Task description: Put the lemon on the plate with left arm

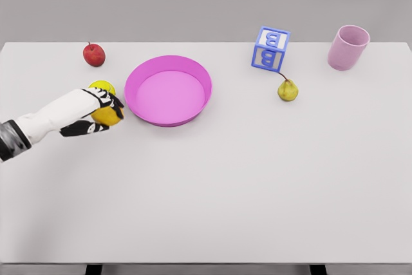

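Observation:
My left hand (102, 109) reaches in from the left edge, and its fingers are curled around the yellow lemon (107, 118). Yellow skin shows below the black-tipped fingers (111, 100), which hide the lemon's upper part; the brighter yellow thing above them is a separate object. I cannot tell whether the lemon touches the table. The pink round plate (168, 92) sits just right of the hand, a small gap from the lemon, and holds nothing. The right arm is out of view.
A red apple (94, 54) lies behind the hand near the table's far left. A blue letter block (270, 48) and a yellow-green pear (288, 89) stand right of the plate. A pink cup (348, 47) is at the far right corner.

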Motion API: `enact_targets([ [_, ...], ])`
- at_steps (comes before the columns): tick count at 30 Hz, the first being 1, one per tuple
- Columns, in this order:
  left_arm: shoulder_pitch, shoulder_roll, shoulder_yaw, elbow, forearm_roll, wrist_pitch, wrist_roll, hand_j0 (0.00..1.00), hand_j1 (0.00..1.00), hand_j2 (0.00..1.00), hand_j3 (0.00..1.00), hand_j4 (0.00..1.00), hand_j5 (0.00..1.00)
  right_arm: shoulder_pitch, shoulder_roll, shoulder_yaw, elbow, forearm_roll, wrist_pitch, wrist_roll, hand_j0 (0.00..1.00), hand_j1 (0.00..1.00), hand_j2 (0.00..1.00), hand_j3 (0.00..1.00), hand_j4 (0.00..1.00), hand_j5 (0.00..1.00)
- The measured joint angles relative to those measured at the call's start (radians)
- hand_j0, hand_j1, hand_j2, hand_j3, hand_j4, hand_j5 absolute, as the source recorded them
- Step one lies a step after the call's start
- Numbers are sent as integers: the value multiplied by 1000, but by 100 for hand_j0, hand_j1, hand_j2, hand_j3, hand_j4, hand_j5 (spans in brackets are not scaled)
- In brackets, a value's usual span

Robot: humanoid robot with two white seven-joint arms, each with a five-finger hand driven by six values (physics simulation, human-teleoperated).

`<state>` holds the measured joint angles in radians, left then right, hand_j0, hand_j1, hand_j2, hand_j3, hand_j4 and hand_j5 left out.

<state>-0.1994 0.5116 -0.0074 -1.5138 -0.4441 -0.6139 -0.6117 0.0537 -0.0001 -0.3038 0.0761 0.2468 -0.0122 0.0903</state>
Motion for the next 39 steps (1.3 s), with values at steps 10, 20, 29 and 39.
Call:
enact_targets([
  [10, -32, 0, 2, 4, -3, 0, 0, 49, 49, 49, 49, 49, 49, 0, 0, 0, 0, 0, 0, 0, 100, 100, 100, 100, 100, 100],
  [20, -46, -9, -2, 9, -7, 0, 0, 48, 48, 48, 48, 48, 48, 0, 0, 0, 0, 0, 0, 0, 100, 100, 100, 100, 100, 100],
  [29, -72, -29, -6, 12, -15, 0, 0, 46, 46, 46, 46, 46, 46, 0, 0, 0, 0, 0, 0, 0, 100, 100, 100, 100, 100, 100],
  [39, -124, -66, -16, 78, -39, 0, 0, 46, 46, 46, 46, 46, 46, 0, 0, 0, 0, 0, 0, 0, 100, 100, 100, 100, 100, 100],
])
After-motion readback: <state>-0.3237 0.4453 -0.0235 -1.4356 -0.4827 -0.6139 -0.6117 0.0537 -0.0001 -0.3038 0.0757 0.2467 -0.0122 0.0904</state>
